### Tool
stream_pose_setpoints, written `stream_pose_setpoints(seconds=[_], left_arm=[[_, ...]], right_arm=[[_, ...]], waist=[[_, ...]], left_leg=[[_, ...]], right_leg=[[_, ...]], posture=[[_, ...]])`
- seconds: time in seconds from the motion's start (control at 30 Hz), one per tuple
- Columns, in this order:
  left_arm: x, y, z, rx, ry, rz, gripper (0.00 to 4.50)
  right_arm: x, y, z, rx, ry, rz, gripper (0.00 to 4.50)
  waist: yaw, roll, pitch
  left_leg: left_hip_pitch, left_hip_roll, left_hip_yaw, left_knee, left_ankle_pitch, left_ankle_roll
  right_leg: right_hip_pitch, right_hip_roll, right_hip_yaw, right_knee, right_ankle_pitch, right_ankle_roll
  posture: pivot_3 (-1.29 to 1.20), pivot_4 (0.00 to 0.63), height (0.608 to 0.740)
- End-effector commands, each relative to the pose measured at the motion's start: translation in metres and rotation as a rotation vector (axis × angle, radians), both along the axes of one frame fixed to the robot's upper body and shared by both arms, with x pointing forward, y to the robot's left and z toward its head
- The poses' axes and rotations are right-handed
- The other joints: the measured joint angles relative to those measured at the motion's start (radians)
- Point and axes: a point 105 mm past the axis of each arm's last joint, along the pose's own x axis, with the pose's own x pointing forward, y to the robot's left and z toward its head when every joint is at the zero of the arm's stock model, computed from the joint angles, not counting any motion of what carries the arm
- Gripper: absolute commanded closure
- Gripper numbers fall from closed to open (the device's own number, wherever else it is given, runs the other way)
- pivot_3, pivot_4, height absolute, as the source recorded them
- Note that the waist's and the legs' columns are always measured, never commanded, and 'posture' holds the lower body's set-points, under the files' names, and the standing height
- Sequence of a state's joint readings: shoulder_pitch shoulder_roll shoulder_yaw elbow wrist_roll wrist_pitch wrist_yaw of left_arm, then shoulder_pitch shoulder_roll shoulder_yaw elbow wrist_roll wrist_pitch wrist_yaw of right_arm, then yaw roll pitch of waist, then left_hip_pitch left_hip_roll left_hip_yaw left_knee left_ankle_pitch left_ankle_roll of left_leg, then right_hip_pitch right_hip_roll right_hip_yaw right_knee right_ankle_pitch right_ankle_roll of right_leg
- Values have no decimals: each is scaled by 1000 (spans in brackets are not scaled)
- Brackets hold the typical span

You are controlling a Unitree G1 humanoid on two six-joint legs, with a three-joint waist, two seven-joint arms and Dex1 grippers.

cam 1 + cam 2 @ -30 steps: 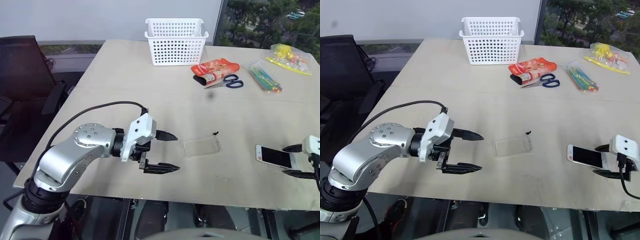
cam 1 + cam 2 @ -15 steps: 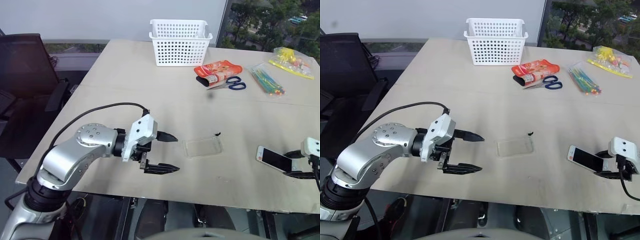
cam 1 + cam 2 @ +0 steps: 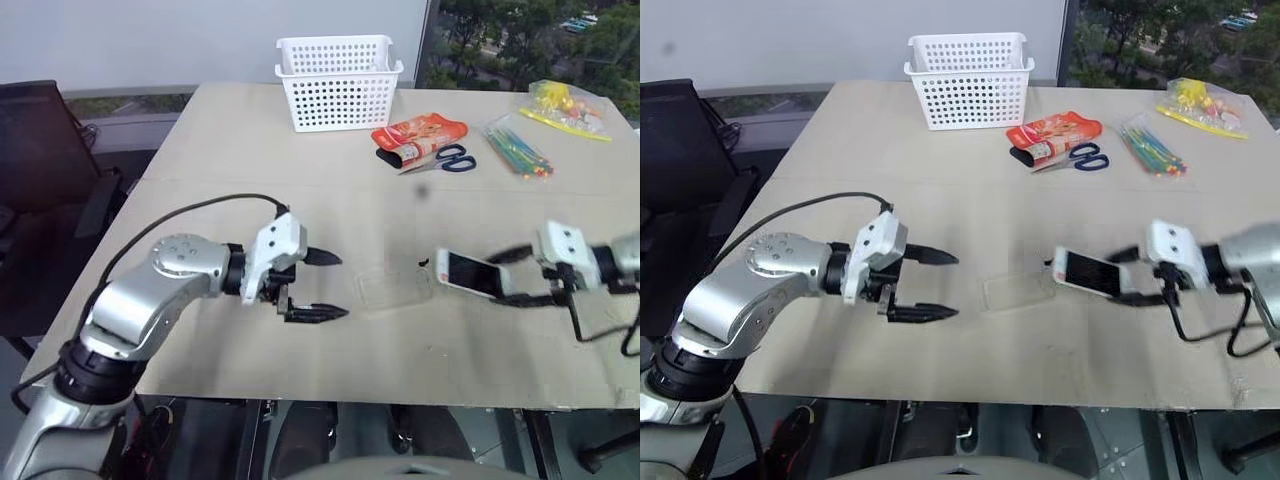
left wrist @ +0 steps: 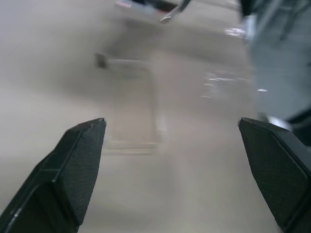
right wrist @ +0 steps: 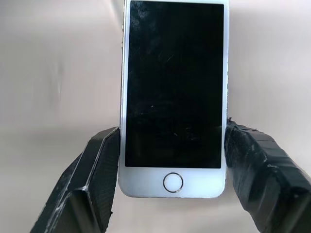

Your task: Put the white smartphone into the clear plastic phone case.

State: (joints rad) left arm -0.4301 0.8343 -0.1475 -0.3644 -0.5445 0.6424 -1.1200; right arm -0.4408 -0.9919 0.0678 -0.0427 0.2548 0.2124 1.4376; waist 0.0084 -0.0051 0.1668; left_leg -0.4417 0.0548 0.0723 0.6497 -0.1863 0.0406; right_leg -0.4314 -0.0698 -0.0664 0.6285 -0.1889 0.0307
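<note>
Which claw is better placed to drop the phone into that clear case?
Likely the right claw: it already grips the white smartphone just beside the clear plastic phone case. The left claw is open and empty.

Bare tabletop (image 3: 300, 200) around clear case (image 3: 392, 286); basket (image 3: 338, 68), scissors (image 3: 448, 158) well apart.

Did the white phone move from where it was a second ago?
Yes. The white smartphone, held by the right gripper, has left the table's right edge and now hovers beside the clear plastic phone case, much nearer than before.
</note>
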Motion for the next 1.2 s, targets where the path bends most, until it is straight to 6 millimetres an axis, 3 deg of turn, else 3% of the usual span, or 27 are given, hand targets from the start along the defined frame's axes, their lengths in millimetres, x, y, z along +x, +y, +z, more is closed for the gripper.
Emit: stream_pose_setpoints(seconds=[0.03, 0.1, 0.3, 0.37, 0.47, 0.63, 1.2], left_arm=[[8, -7, 5, -23, -53, -20, 411], [13, -13, 10, -71, -56, -22, 849], [13, -28, 18, -136, -55, -76, 3693], [11, -31, 17, -137, -52, -89, 4443], [9, -39, 8, -130, -46, -88, 4443], [12, -52, -24, -89, -22, -33, 4443], [30, -83, -54, -42, -50, 8, 4443]], right_arm=[[4, 22, 5, -40, -3, 79, 1685], [9, 37, 7, -74, -9, 131, 1685], [21, 53, -2, -290, 19, 239, 1685], [23, 54, -3, -328, 17, 256, 1685], [26, 59, -4, -352, 1, 271, 1685], [25, 60, -12, -407, -10, 282, 1685], [26, 63, -27, -477, -67, 234, 1685]], waist=[[9, 0, 0], [11, 0, 0], [7, -1, 0], [6, -1, 0], [6, -1, 0], [6, -1, 0], [6, -1, 0]], left_leg=[[-1, 0, 1, -1, 0, 0], [-7, -1, 1, 0, 1, 2], [-12, -2, 6, 1, 1, 2], [-12, -2, 6, 1, 1, 2], [-12, -1, 6, 1, 1, 2], [-9, -1, 7, 2, 1, 2], [-8, -1, 7, 3, 1, 2]], right_leg=[[-1, 0, 0, -1, 0, 0], [-4, 0, -1, -2, 0, 0], [-9, 0, 1, -2, 0, 0], [-9, 0, 1, -1, 0, 0], [-9, 1, 0, -1, 0, 0], [-8, 1, 2, 1, 0, 0], [-8, 1, 2, 5, 0, 0]], posture=[[0, 150, 740], [0, 150, 740], [0, 150, 740], [0, 150, 740], [0, 150, 740], [0, 150, 740], [0, 150, 740]])
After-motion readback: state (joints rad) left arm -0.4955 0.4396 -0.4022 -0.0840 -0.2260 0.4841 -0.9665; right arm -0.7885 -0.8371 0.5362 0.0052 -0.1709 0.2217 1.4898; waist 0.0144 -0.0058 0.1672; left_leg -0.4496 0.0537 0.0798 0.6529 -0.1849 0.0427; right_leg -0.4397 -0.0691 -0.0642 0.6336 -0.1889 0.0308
